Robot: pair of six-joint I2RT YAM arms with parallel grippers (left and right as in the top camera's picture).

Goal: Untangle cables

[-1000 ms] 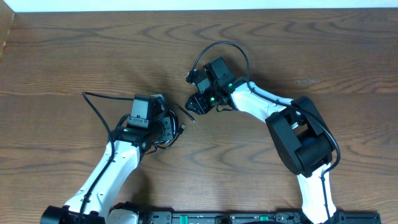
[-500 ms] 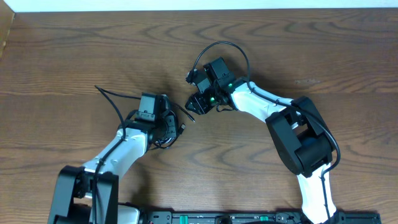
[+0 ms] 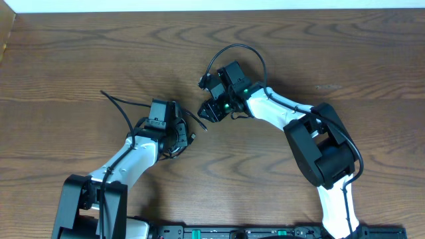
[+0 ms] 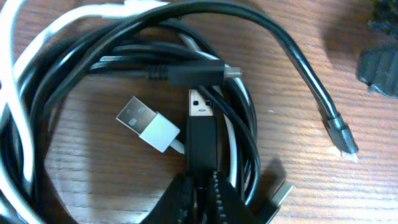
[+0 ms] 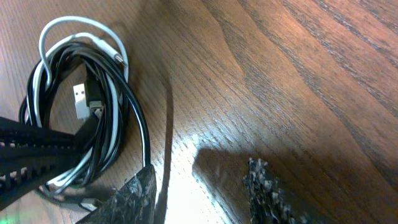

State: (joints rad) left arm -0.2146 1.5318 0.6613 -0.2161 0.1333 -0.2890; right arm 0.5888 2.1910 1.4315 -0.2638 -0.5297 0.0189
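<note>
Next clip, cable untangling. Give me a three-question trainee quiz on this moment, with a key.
1. True or false: the right fingers are closed on a plug.
2. The left fingers pinch: A) a white USB plug, B) the black USB plug, C) nothing.
3. Fill in: the cables lie coiled on a ___ table.
Key: 1 false, they stand open over bare wood; 2 B; 3 wooden.

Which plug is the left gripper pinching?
The black USB plug, clamped at its body by the left gripper, metal end pointing away. The white plug beside it lies free.
</note>
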